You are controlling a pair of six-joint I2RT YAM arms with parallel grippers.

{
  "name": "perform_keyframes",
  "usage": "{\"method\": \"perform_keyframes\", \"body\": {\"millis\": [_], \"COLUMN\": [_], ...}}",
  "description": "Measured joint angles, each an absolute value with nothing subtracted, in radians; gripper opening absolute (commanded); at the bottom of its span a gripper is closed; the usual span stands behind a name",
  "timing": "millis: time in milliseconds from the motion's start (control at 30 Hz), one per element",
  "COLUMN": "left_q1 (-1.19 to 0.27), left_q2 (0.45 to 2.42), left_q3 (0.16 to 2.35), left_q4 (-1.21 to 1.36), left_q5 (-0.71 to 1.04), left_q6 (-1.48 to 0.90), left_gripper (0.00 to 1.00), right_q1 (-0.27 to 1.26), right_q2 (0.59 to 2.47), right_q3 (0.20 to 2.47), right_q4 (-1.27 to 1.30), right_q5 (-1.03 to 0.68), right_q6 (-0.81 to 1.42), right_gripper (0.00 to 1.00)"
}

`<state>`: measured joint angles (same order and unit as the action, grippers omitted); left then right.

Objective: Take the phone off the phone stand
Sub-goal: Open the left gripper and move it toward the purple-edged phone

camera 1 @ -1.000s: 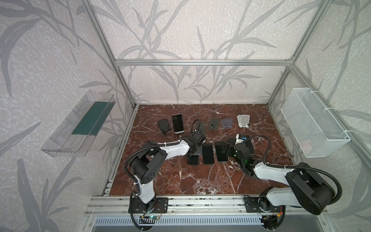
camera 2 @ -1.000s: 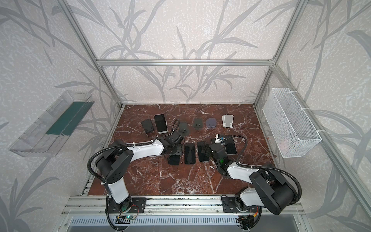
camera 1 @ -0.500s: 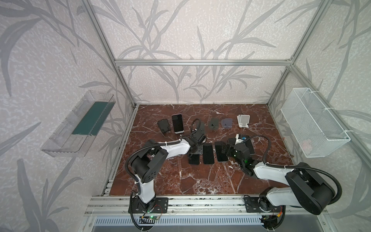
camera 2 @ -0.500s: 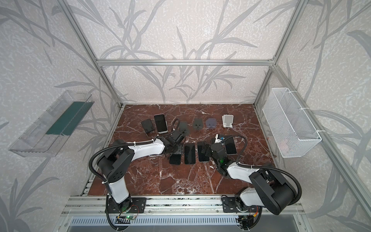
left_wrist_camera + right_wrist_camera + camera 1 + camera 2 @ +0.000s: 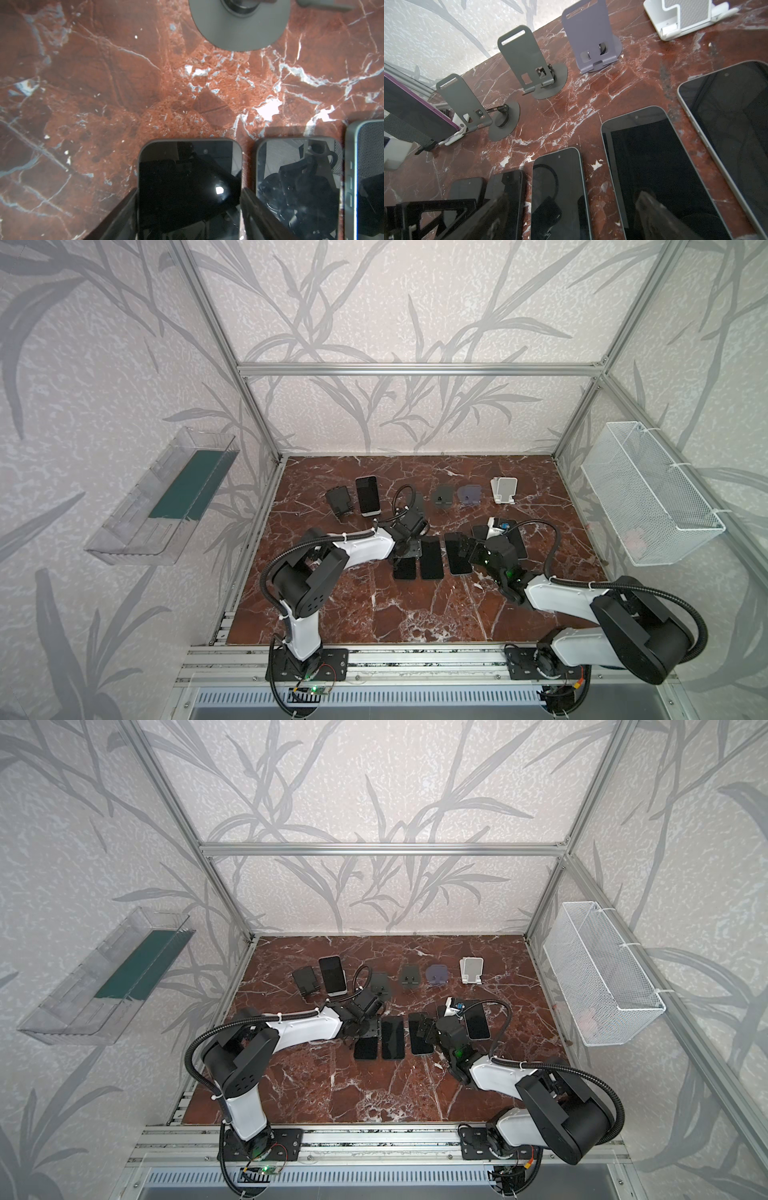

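The standing phone [image 5: 368, 494] leans on its phone stand [image 5: 372, 512] at the back left of the worktop [image 5: 332, 614], just beside an empty black stand [image 5: 340, 501]; it has not been removed. Both top views show only its dark screen, and the right wrist view alone shows its purple edge. Five phones lie flat in a row mid-worktop. The left hand [image 5: 404, 551] is low over the far end of the leftmost flat phone [image 5: 190, 176]. The top views hide the contact. The left wrist view shows the fingers [image 5: 128, 207] set at either long edge of that phone, but whether they press on it cannot be told. The right hand [image 5: 467, 548] hangs over the middle of the row, fingers spread wide and holding nothing. The right wrist view also shows the slots and hinges of two empty grey stands [image 5: 525, 62] and a lilac stand [image 5: 589, 35]; these details are too small to read in the top views.
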<state>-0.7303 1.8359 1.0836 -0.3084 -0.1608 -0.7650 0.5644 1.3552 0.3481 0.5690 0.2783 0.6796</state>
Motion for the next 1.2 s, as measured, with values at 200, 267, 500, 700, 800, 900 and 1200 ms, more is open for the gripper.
{"method": "perform_keyframes", "body": {"millis": [200,267,500,700,800,900,1200], "left_q1": [-0.730,-0.730,-0.730,-0.730,-0.730,-0.729,-0.729], "left_q2": [1.784,1.760,1.643,1.519,1.423,1.320,1.383], "left_q3": [1.084,1.086,1.119,1.168,1.143,1.053,0.986], "left_q4": [-0.349,-0.376,-0.441,-0.432,-0.378,-0.253,-0.139], "left_q5": [-0.212,-0.237,-0.391,-0.600,-0.686,-0.722,-0.759], "left_q6": [-0.783,-0.781,-0.717,-0.642,-0.628,-0.614,-0.648], "left_gripper": [0.78,0.79,0.93,0.99,0.99,0.99,0.99], "right_q1": [0.564,0.564,0.564,0.564,0.564,0.564,0.563], "right_q2": [1.351,1.346,1.344,1.353,1.370,1.358,1.267], "right_q3": [0.348,0.348,0.348,0.348,0.348,0.336,0.300], "right_q4": [0.573,0.575,0.579,0.614,0.639,0.662,0.667], "right_q5": [0.274,0.272,0.262,0.233,0.208,0.209,0.278], "right_q6": [0.679,0.680,0.679,0.664,0.660,0.661,0.663], "right_gripper": [0.96,0.96,0.98,0.99,0.99,0.99,0.99]}}
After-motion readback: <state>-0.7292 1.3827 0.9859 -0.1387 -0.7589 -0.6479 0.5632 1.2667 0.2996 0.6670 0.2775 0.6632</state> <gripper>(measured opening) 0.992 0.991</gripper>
